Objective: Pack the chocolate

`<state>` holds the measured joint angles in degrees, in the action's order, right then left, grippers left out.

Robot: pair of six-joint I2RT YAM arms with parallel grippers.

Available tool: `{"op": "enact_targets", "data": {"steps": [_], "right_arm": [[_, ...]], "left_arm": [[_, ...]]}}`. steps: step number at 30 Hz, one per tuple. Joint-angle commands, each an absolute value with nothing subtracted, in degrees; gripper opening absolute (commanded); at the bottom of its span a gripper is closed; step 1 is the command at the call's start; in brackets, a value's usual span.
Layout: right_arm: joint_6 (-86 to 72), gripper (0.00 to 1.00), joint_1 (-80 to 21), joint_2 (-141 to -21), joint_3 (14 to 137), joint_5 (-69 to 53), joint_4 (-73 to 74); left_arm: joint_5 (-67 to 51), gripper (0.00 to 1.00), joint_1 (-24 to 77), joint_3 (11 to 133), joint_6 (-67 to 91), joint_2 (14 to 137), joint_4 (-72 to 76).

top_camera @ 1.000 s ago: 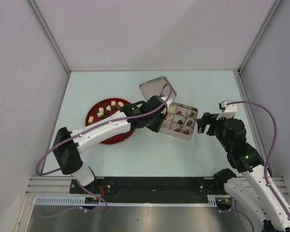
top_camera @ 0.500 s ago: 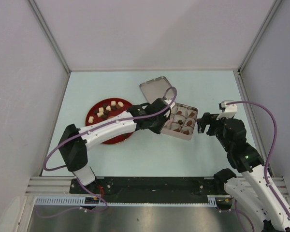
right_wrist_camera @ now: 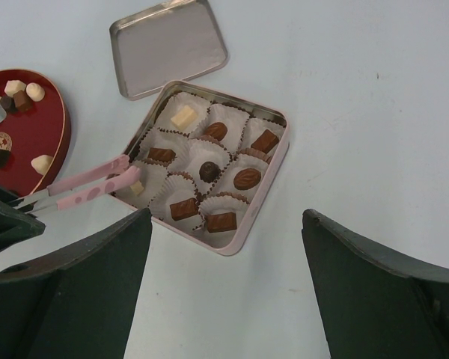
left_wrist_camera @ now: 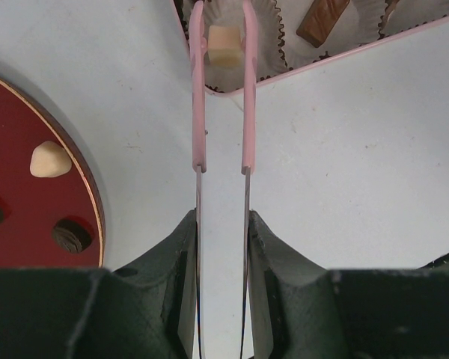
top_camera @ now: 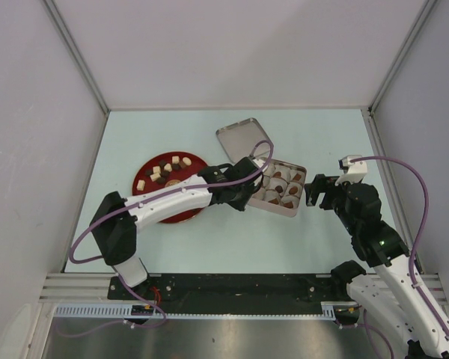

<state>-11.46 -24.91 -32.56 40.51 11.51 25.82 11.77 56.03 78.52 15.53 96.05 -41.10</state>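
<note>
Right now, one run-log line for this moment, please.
left gripper: jaws shut on tweezers | cream chocolate: between tips, in corner cup of tin | right gripper: jaws open, beside tin

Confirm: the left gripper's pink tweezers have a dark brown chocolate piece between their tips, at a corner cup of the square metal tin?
Wrong colour: the chocolate piece between the tips of the pink tweezers is cream-white, not dark brown, as the left wrist view shows. The rest stands.
</note>
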Motion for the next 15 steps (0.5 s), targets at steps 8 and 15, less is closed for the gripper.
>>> {"op": "enact_targets", "data": {"steps": [8, 15], "right_arm": [[-10.72, 0.86, -25.05, -32.34, 40.69, 11.43, 24.35], [-10.64, 0.86, -25.14, -32.34, 40.69, 11.42, 24.35]], "left_arm": [[12.48, 0.33, 56.43, 78.22, 17.4, 95.19, -37.88], [11.95, 0.36, 56.43, 77.96, 17.84, 94.57, -37.27]]}}
